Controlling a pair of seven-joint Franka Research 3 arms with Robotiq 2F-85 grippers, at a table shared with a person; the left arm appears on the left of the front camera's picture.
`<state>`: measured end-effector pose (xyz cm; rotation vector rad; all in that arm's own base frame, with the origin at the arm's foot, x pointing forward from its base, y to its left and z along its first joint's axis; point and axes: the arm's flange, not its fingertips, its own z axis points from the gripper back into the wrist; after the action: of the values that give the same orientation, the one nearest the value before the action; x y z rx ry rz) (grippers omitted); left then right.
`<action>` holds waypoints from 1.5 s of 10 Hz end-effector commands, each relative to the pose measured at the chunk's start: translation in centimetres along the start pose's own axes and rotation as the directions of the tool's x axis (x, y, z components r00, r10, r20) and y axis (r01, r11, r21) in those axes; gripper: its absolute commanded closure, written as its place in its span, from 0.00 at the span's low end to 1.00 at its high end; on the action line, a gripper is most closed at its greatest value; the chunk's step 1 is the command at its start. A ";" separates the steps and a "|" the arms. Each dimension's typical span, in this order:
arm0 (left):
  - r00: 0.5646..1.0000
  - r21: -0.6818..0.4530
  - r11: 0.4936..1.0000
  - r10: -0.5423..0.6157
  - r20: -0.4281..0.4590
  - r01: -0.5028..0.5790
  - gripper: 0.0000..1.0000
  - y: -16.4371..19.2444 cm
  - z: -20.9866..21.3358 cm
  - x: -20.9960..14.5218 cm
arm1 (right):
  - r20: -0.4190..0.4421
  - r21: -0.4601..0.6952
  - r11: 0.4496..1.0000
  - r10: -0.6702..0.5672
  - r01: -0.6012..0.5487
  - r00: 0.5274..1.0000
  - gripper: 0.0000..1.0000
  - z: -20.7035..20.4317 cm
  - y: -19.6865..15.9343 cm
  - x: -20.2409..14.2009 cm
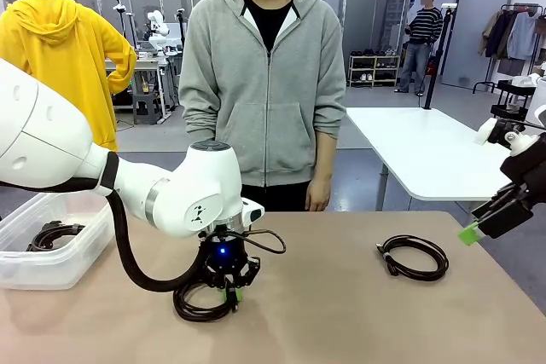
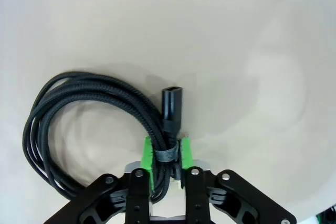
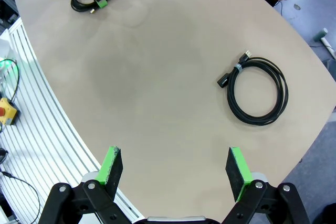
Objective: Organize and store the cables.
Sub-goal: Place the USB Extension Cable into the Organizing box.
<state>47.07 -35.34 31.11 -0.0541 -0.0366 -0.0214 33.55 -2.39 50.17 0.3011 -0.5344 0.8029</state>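
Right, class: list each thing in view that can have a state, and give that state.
left gripper: shut on first cable
first cable: coiled, clamped at its tie
second cable: coiled, lying loose on the table
right gripper: open, empty
bin: open-topped, third cable inside

No legible text, number or brand name can be read. A small dark emblem on the white left robot arm's wrist housing is too small to read.
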 end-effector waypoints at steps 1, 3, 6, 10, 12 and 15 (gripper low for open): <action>1.000 0.057 0.998 0.024 0.015 -0.025 1.00 -0.7 0.3 0.3 | 0.001 -0.013 1.000 -0.024 0.024 1.000 0.00 -0.1 0.0 0.4; 1.000 0.094 0.995 0.017 0.025 -0.019 1.00 -0.7 1.4 -0.2 | 0.001 -0.013 1.000 -0.024 0.024 1.000 0.00 -0.1 0.0 0.4; 0.994 0.170 0.980 -0.107 0.038 0.099 1.00 -0.8 9.1 -3.7 | 0.001 -0.013 1.000 -0.024 0.024 1.000 0.00 -0.1 0.0 0.4; 0.971 0.219 0.959 -0.207 0.119 0.177 1.00 3.5 13.8 -6.6 | 0.001 -0.013 1.000 -0.024 0.024 1.000 0.00 -0.1 0.0 0.4; 0.964 0.237 0.956 -0.216 0.155 0.176 1.00 8.5 15.3 -7.6 | 0.001 -0.013 1.000 -0.024 0.024 1.000 0.00 -0.1 0.0 0.4; 0.952 0.236 0.955 -0.229 0.203 0.180 1.00 18.2 17.6 -8.6 | 0.001 -0.013 1.000 -0.024 0.024 1.000 0.00 -0.1 0.0 0.4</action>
<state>39.20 -18.39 46.97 0.1898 -0.2226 -0.1938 33.59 -2.29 50.12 0.2998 -0.5316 0.8039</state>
